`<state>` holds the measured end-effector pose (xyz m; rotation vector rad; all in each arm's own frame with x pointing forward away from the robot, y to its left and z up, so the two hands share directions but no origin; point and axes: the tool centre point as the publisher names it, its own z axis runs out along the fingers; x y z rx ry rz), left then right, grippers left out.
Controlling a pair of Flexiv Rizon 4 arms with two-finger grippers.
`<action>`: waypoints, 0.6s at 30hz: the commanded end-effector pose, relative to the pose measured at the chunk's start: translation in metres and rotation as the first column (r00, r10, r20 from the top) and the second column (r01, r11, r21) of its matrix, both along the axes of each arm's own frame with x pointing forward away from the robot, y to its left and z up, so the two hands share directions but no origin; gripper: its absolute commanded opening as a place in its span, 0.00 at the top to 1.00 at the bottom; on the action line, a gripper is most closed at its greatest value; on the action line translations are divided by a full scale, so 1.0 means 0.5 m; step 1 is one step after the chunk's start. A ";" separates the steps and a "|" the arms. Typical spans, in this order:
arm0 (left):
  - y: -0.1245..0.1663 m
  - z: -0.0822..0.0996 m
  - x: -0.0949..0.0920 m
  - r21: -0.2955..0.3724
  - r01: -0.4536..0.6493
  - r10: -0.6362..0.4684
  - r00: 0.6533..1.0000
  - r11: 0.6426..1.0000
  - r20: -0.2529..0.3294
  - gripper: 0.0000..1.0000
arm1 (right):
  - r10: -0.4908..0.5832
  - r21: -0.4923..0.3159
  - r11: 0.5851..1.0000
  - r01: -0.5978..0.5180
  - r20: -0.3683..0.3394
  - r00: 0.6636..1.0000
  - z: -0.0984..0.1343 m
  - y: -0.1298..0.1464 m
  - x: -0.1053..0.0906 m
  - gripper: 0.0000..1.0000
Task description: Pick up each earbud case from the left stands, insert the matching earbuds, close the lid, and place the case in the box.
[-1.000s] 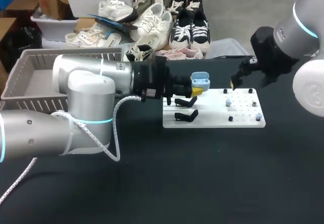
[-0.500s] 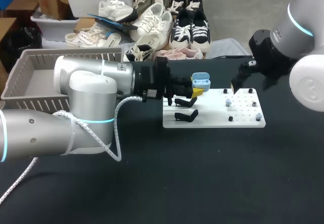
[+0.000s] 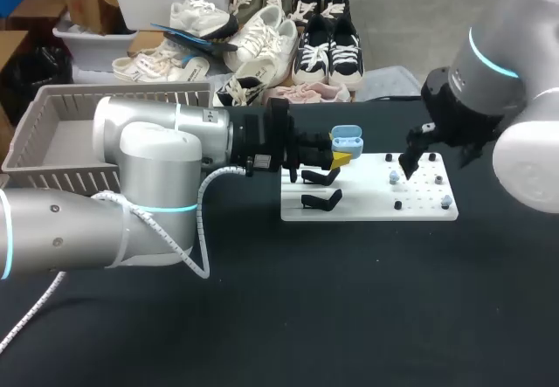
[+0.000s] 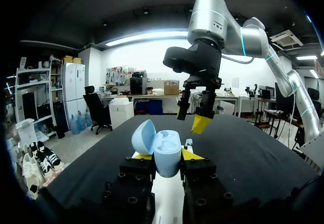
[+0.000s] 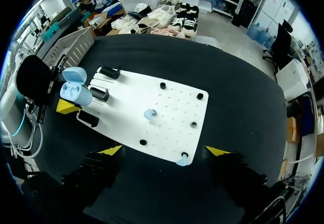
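Black surface (image 3: 349, 317); white board (image 3: 367, 208) on it. Left pincer (image 4: 166, 155) clamped on open blue case (image 4: 162, 142), lid up, near stands (image 3: 321, 199). Right pincer (image 5: 164, 150) apart above board. We centre on blue earbud (image 5: 149, 114), descend straight, grip lightly, hold case level.

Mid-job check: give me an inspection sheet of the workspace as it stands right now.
Surface: black table carrying a white board.
Job's things: open blue earbud case; earbuds on the board; black stands at its left end; grey basket at far left.
Clutter: sneakers, white bin and cardboard boxes behind the table.
Grippers: left gripper shut on the case; right gripper open above the board.
Cables: white cable looping along the left arm.
Surroundings: room with shelves and desks.
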<state>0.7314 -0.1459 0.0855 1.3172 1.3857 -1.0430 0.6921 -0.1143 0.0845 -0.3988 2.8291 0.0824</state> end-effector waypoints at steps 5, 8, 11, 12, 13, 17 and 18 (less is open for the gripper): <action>0.000 -0.001 -0.002 -0.002 -0.004 0.004 1.000 1.000 0.002 1.00 | -0.038 -0.057 0.997 0.043 0.087 0.996 -0.036 -0.005 -0.030 0.00; 0.000 -0.001 -0.002 -0.002 -0.004 0.004 1.000 1.000 0.002 1.00 | -0.042 -0.066 0.997 0.049 0.101 0.994 -0.043 -0.006 -0.031 0.00; 0.000 -0.001 -0.002 -0.002 -0.004 0.004 1.000 1.000 0.002 1.00 | -0.048 -0.078 0.995 0.057 0.118 0.992 -0.049 -0.011 -0.035 0.00; 0.000 -0.001 -0.002 -0.002 -0.004 0.004 1.000 1.000 0.002 1.00 | -0.054 -0.091 0.994 0.065 0.120 0.991 -0.051 -0.013 -0.037 0.00; 0.000 -0.001 -0.002 -0.002 -0.004 0.004 1.000 1.000 0.002 1.00 | -0.060 -0.098 0.993 0.072 0.126 0.990 -0.054 -0.015 -0.039 0.00; 0.000 -0.001 -0.002 -0.002 -0.004 0.004 1.000 1.000 0.002 1.00 | -0.081 -0.128 0.987 0.099 0.136 0.987 -0.063 -0.024 -0.048 0.00; 0.000 -0.001 -0.002 -0.002 -0.004 0.004 1.000 1.000 0.002 1.00 | -0.082 -0.133 0.986 0.100 0.137 0.987 -0.066 -0.027 -0.049 0.00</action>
